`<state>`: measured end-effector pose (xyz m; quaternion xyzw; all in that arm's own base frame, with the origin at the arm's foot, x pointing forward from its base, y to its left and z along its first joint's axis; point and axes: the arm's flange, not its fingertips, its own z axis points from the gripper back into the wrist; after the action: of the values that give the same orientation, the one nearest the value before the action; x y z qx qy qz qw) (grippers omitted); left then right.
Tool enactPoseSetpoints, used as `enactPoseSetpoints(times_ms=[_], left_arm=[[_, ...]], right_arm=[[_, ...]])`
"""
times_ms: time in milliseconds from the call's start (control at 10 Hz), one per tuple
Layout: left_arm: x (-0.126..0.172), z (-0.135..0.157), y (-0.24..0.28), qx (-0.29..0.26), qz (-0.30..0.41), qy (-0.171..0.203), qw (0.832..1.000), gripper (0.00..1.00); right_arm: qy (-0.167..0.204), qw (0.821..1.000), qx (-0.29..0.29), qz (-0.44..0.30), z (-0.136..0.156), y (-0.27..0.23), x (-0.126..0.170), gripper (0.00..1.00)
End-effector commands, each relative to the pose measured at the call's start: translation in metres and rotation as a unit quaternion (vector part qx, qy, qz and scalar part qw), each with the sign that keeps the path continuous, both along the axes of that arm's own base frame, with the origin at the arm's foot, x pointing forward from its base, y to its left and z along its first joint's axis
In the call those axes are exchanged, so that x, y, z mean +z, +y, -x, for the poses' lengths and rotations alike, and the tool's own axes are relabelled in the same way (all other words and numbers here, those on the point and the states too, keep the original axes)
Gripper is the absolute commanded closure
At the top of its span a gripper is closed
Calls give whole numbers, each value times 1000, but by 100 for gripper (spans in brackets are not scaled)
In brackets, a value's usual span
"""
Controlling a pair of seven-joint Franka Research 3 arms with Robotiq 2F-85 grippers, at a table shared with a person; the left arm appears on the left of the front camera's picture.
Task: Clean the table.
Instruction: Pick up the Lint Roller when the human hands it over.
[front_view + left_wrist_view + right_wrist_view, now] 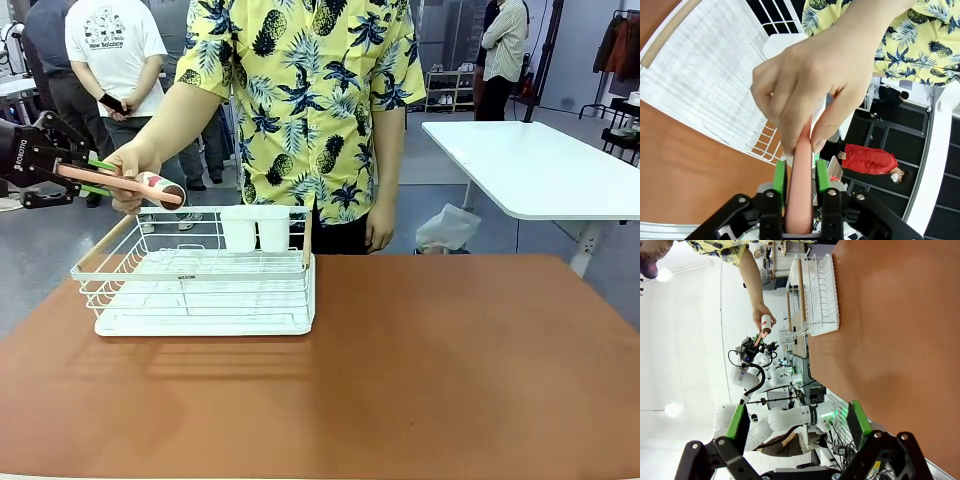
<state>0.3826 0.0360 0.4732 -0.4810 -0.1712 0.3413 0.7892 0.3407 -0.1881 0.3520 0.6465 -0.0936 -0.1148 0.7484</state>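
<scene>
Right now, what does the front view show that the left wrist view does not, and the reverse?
Front view: the roller's head past the hand, a bystander in a white T-shirt. Left wrist view: close up, the left gripper with green pads shut on the pink handle, a person in red behind. Both: the person's hand holding the handle, the wire rack, the brown table.

Grey floor (35, 265), white side table (540, 165)

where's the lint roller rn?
Front view, far left: the lint roller is just above the rack's far-left corner, its handle clamped by the left gripper, with the person's hand on it too.
</scene>
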Motion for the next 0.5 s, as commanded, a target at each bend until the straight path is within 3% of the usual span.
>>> enactPoseSetpoints(times_ms=[0,200,400], left_arm=[[-19,33,-8,2,2,-19,1000,85],[-18,34,-9,-2,4,-22,1000,100],[-21,36,-5,-8,7,-24,1000,100]], right_arm=[[-1,1000,-1,0,1,0,2,0],[-1,1000,-1,0,1,0,2,0],[-1,1000,-1,0,1,0,2,0]])
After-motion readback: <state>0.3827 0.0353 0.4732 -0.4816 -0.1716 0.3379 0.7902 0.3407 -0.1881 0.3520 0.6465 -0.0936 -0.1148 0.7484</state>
